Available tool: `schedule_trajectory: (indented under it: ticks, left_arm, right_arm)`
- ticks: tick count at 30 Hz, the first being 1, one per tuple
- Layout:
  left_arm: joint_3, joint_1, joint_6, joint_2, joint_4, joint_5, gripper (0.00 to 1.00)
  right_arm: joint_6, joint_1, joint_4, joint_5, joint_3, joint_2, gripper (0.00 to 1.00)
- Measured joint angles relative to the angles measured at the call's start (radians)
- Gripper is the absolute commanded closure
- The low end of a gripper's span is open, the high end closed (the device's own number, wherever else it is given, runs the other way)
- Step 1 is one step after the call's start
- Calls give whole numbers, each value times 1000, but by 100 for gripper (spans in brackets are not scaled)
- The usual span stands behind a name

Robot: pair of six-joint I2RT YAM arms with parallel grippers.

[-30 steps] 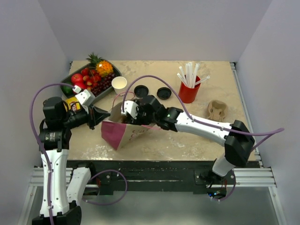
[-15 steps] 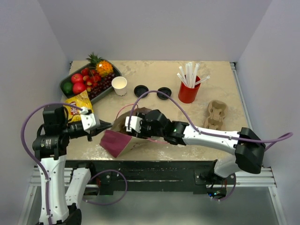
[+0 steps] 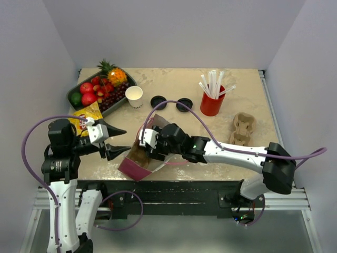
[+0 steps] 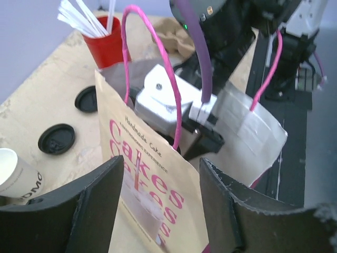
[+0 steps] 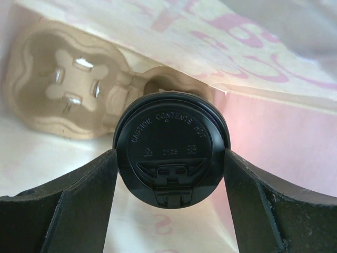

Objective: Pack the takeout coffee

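Observation:
A takeout coffee with a black lid (image 5: 171,145) sits between the fingers of my right gripper (image 5: 171,158), which touch its two sides; the cup under the lid is hidden. This hand is down inside the paper bag (image 3: 138,161), over a cardboard cup carrier (image 5: 68,89) at its bottom. My left gripper (image 3: 122,140) stands open just left of the bag, with the printed bag wall (image 4: 152,195) in front of its spread fingers (image 4: 79,211). Another white cup (image 3: 134,95) and two loose black lids (image 3: 158,101) (image 3: 184,104) rest on the table behind.
A red cup of straws (image 3: 212,103) stands at the back right, with a second cup carrier (image 3: 243,128) near it. A fruit tray (image 3: 79,89) and a chips bag (image 3: 87,113) lie at the back left. The bag's pink handles (image 4: 158,63) arch over my right wrist.
My left gripper has let go of the bag's edge and opened, drawing slightly back. The bag has settled toward the table's near edge with my right hand still inside.

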Motion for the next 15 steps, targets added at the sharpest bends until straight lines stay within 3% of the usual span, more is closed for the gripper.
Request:
schedule_trajectory:
  ticks: [10, 15]
  left_arm:
    - [-10, -27, -408, 39, 290, -69, 38]
    - [-10, -35, -513, 85, 346, -222, 38]
  right_arm:
    - [77, 0, -7, 22, 44, 39, 99]
    - [83, -1, -8, 18, 44, 39, 100]
